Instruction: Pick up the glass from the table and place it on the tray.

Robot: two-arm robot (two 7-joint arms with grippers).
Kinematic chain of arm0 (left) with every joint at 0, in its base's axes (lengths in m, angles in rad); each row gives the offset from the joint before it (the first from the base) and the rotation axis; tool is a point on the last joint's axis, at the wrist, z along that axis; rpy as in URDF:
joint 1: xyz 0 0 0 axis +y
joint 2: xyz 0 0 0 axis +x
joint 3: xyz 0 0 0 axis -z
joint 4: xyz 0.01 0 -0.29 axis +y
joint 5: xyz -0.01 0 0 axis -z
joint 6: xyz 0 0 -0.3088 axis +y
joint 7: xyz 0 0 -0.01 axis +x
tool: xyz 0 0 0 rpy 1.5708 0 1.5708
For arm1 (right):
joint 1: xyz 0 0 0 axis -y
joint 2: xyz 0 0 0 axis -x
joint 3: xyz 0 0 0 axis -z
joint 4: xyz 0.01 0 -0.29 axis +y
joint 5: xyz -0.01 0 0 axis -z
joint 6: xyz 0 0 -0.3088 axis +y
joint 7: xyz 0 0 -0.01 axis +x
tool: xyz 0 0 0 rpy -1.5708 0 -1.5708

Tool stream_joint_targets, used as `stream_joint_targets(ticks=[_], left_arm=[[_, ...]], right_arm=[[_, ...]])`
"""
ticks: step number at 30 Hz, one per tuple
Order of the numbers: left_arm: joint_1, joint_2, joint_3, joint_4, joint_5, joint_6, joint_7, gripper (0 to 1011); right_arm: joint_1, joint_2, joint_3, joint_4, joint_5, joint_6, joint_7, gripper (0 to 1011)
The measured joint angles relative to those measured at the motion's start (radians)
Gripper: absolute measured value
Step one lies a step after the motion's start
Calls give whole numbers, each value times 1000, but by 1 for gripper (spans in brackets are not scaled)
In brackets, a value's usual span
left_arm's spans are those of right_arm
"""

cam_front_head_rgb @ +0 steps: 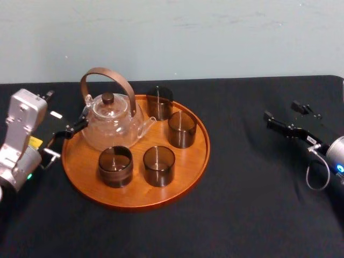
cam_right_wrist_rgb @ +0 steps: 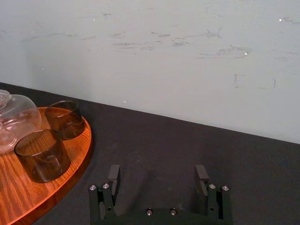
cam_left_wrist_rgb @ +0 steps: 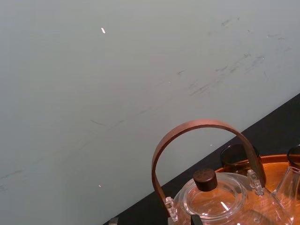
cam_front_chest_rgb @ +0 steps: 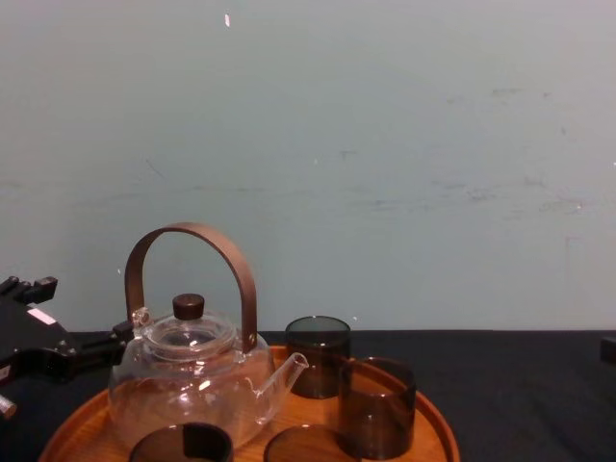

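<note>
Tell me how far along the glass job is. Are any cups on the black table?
Done, apparently: four smoky dark glass cups stand on the round orange-brown wooden tray beside the clear glass teapot. In hand: nothing. The left gripper is open by the tray's left rim, and the right gripper is open over the matte black table. Left: probably nothing.

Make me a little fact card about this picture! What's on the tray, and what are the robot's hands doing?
tray: round, wooden, lying on the black table
teapot: clear glass with a curved brown handle, on the tray's left side
glasses: four, dark, all standing on the tray
left gripper: open, at the tray's left rim, beside the teapot
right gripper: open, holding nothing, over the table to the right of the tray
</note>
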Motion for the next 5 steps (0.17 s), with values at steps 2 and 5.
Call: stream_joint_targets(ticks=[2,5], left_arm=[[0,0,0,0,0,0,0,1001],[0,0,0,0,0,0,0,1001]], right_arm=[[0,0,0,0,0,0,0,1002],[0,0,0,0,0,0,0,1002]])
